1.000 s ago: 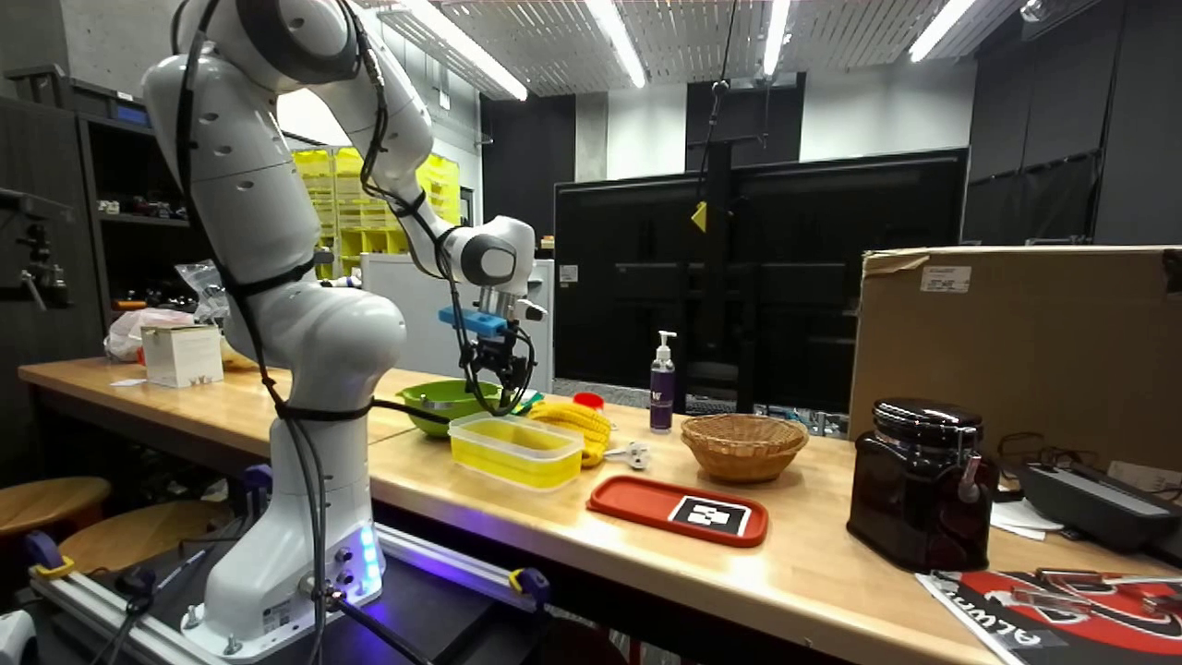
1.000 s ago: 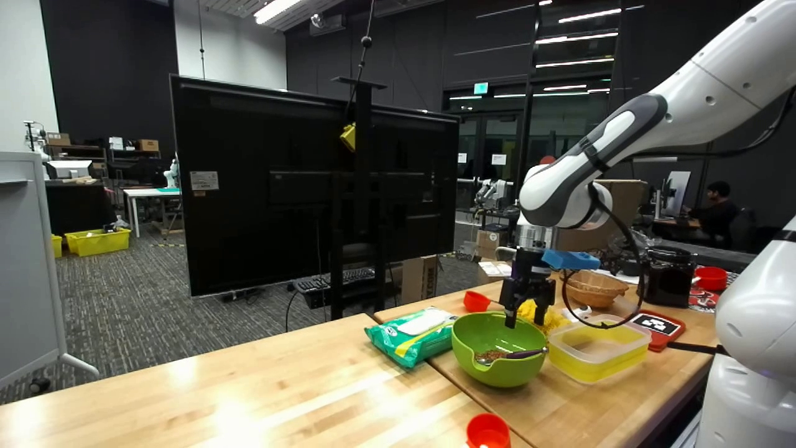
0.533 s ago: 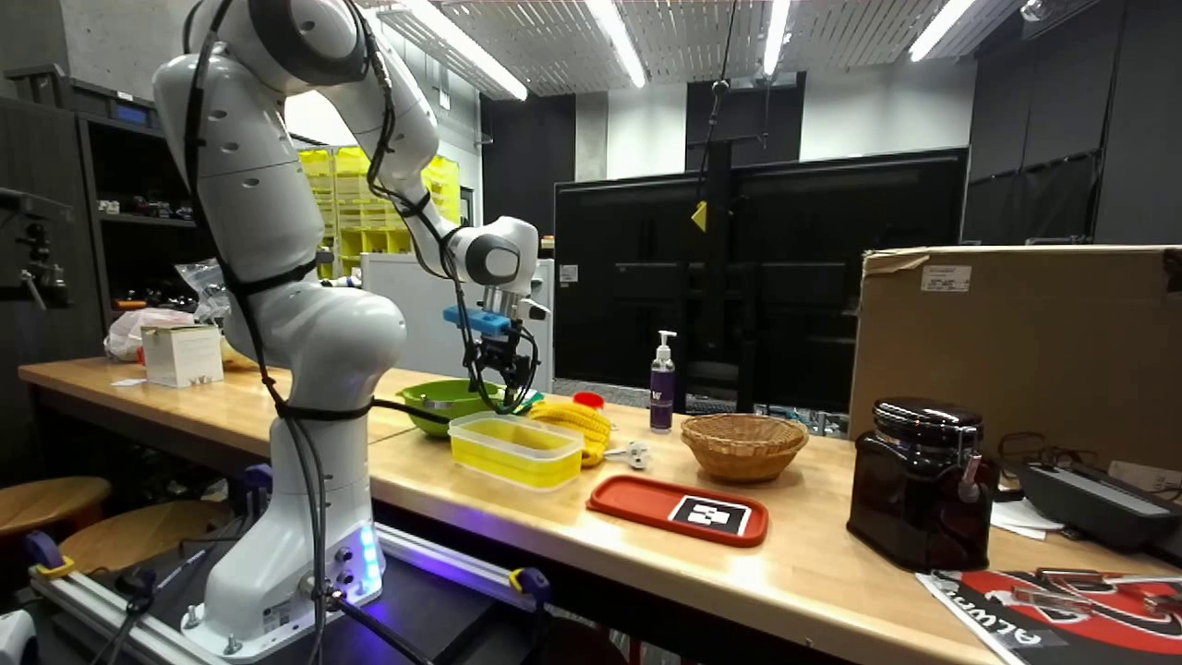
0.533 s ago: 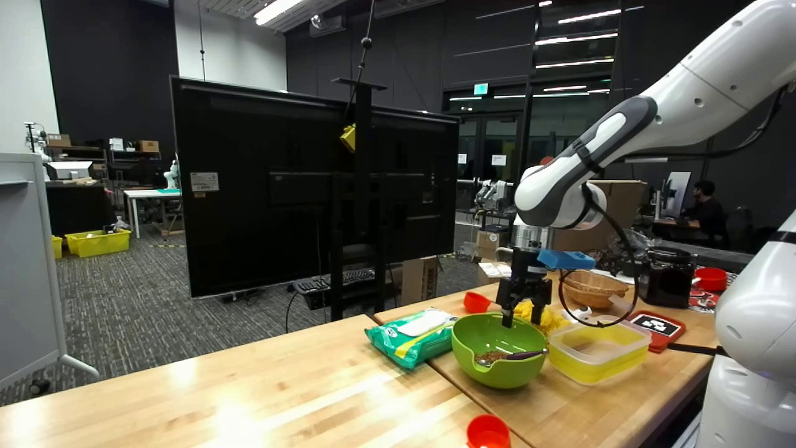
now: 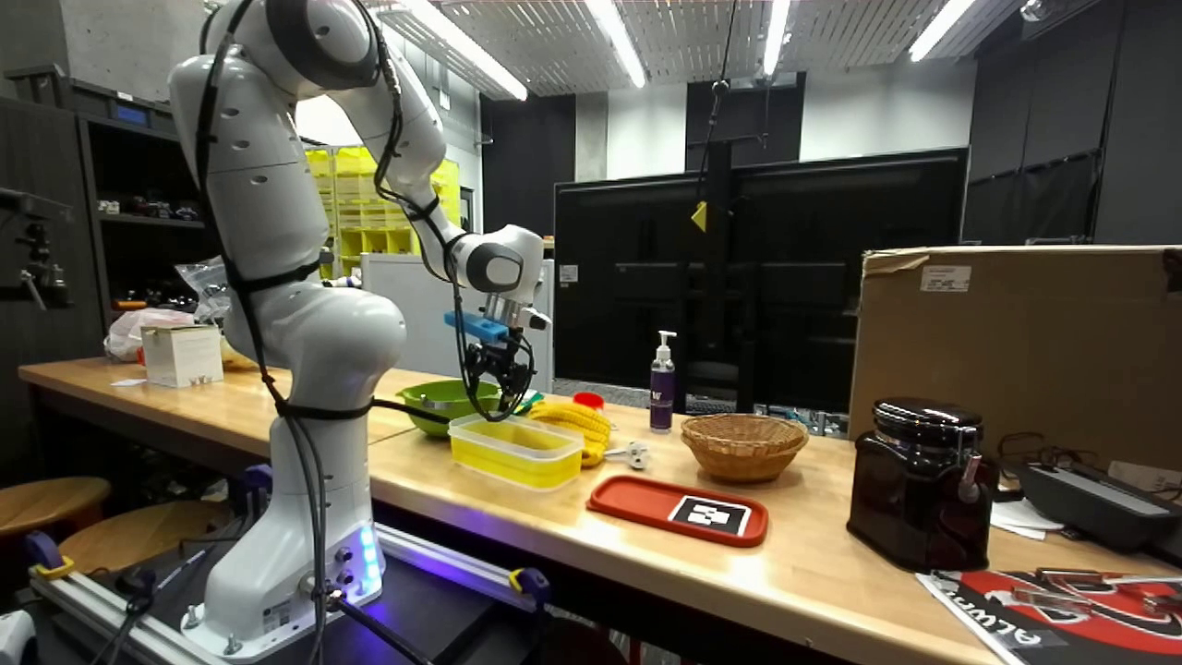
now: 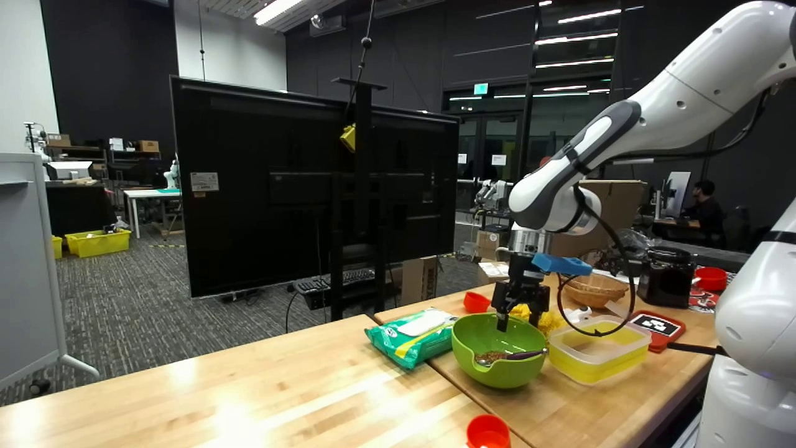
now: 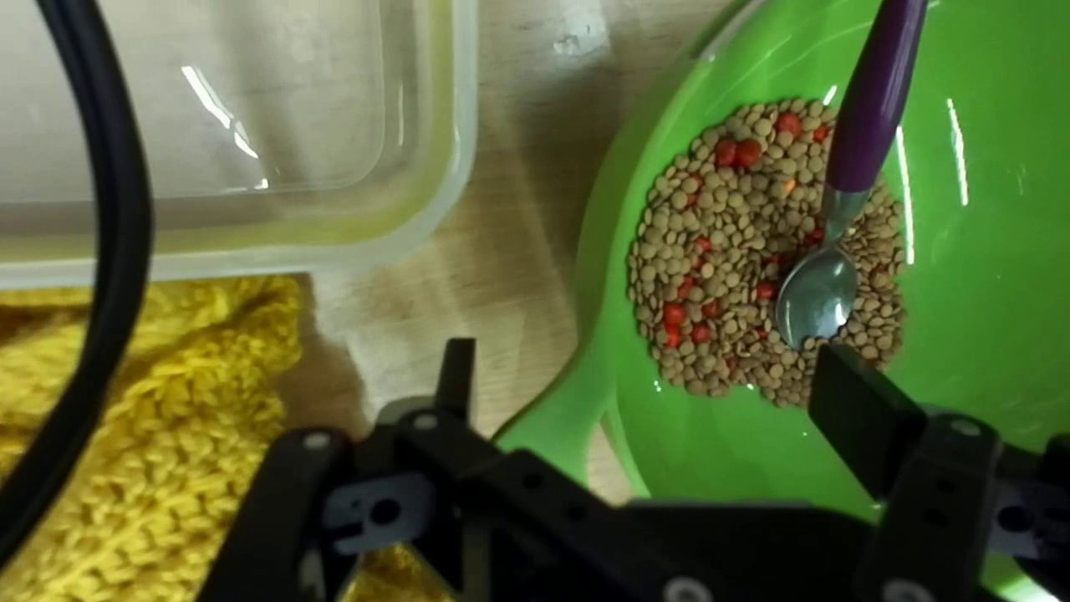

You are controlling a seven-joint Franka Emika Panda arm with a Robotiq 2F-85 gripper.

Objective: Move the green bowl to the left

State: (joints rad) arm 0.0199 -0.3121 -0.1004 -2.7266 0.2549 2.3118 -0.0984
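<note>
The green bowl [image 6: 494, 367] stands upright on the wooden table, beside the seam between two tabletops. It also shows in an exterior view [image 5: 434, 402], partly behind the arm's cable and a container. In the wrist view the bowl [image 7: 978, 276] holds brown lentils [image 7: 710, 217] with red bits and a purple-handled spoon [image 7: 873, 100]. My gripper [image 6: 519, 320] is open, pointing down at the bowl's rim. In the wrist view my gripper [image 7: 648, 376] has one finger over the bowl's inside and the other outside, by the rim's handle part. Contact with the rim cannot be seen.
A yellow container [image 6: 597, 367] and a yellow knitted cloth [image 7: 175, 418] lie close beside the bowl. A green wipes packet [image 6: 410, 339] almost touches its other side. Red cups [image 6: 488, 430] stand nearby. A tan basket [image 5: 743, 453] and red tray [image 5: 637, 499] stand farther along.
My gripper has shifted a little left and slightly down over the bowl's rim in an exterior view, fingers still apart. The bowl has not moved.
</note>
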